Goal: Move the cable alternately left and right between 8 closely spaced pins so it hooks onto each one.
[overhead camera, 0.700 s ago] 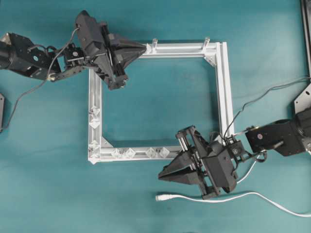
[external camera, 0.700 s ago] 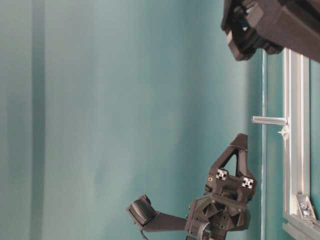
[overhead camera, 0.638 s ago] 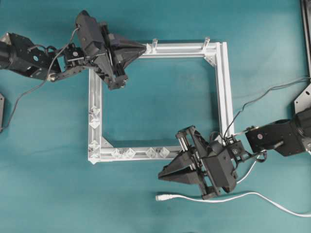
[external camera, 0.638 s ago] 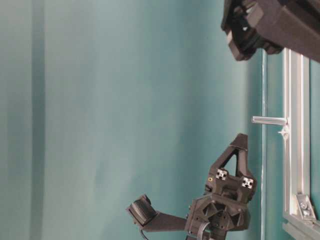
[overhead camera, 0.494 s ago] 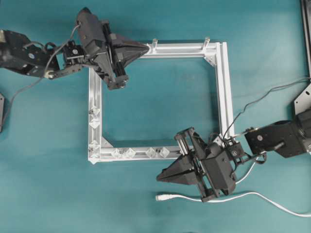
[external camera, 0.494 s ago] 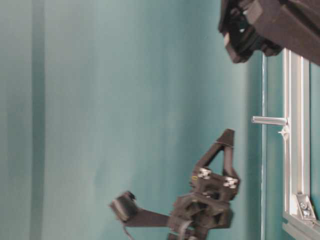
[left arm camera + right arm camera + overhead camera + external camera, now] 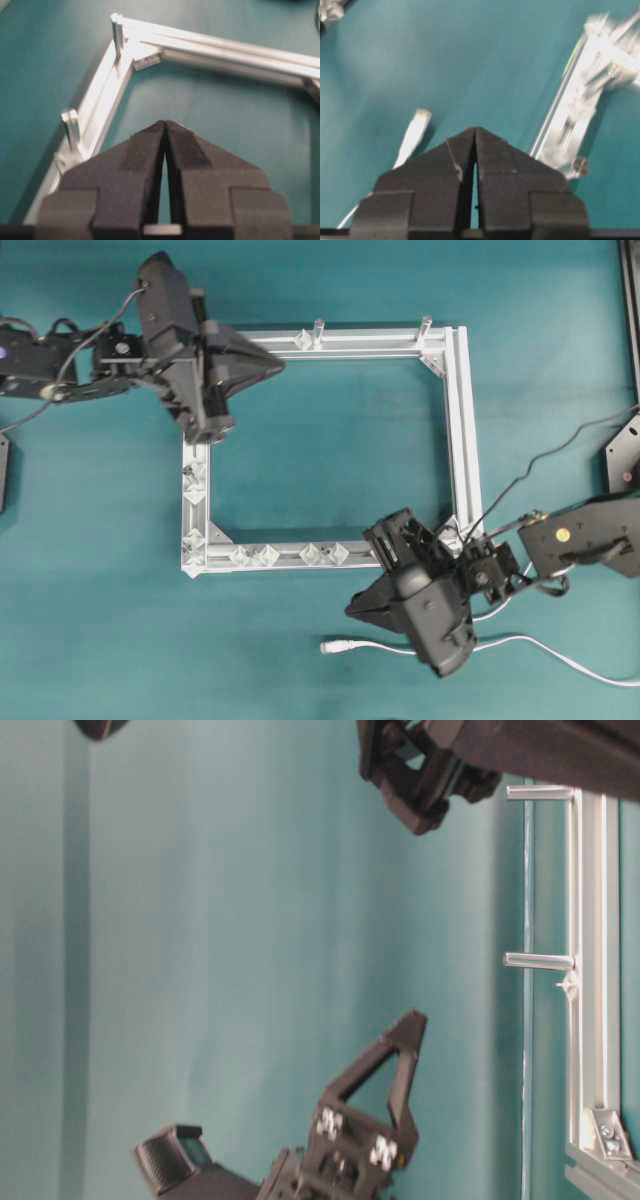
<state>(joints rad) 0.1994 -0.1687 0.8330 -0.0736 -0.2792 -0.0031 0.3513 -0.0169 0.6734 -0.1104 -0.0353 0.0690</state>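
Cable [image 7: 500, 645] on table unlabelled, left gripper [image 7: 164, 125] closed empty, right gripper [image 7: 474, 131] closed empty.

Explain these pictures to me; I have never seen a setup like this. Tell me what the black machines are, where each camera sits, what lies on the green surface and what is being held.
The black machines are two robot arms, each ending in a two-fingered gripper. One picture looks straight down on the table, one looks along the table from the side and appears turned on its side, and two come from cameras on the arms' wrists, looking past the fingers. From above, the left gripper hangs over the top left corner of a square aluminium frame; the right gripper is near its bottom right corner. Small whitish pins sit along the frame's left and bottom bars, and two upright posts stand on the top bar. A white cable lies below the frame. Both grippers are shut and hold nothing.
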